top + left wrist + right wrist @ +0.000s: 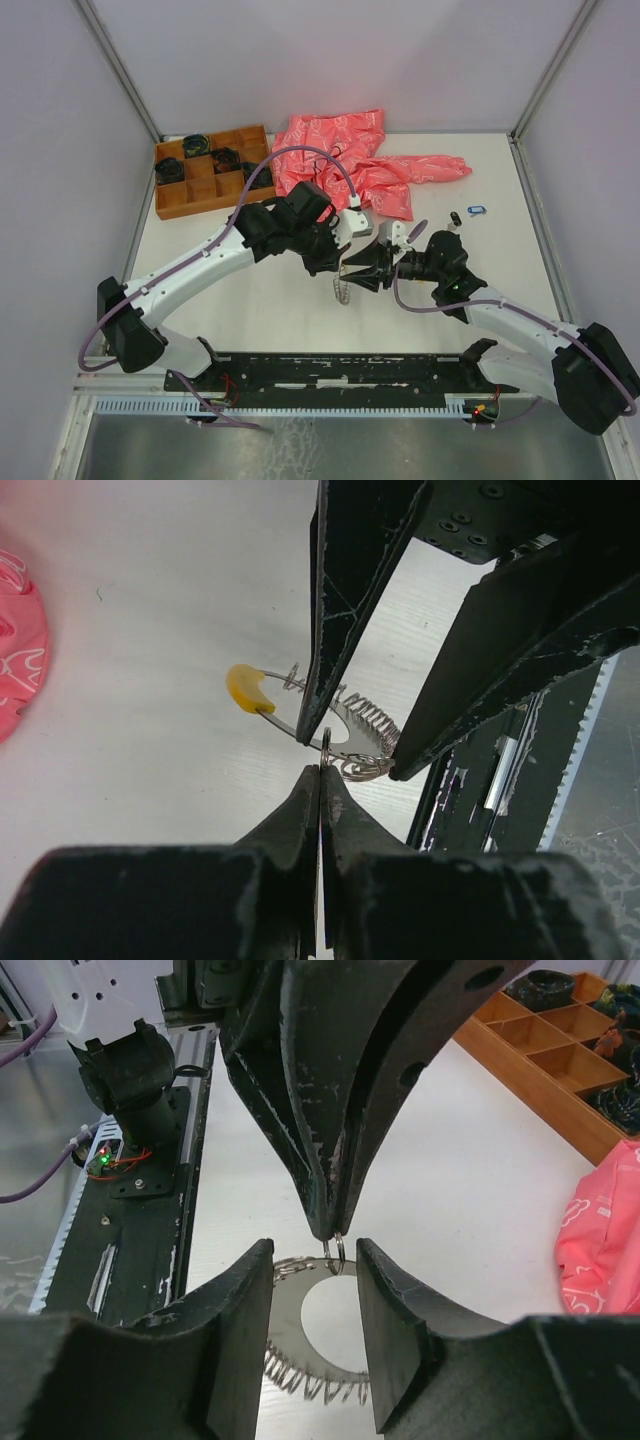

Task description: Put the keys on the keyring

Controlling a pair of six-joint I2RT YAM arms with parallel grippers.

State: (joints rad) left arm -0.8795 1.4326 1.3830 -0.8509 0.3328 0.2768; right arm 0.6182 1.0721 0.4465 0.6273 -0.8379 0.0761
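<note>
The keyring, a silvery coiled loop with a flat metal crescent and a yellow segment, hangs well above the table at mid-table. My left gripper is shut on a small split ring at the keyring's top. My right gripper faces it with its jaws apart, one on each side of the keyring. Two keys lie on the table to the right, one with a blue tag and one with a black tag.
A wooden compartment tray holding dark coiled bundles stands at the back left. A crumpled pink plastic bag lies behind the grippers. A black rail runs along the near edge.
</note>
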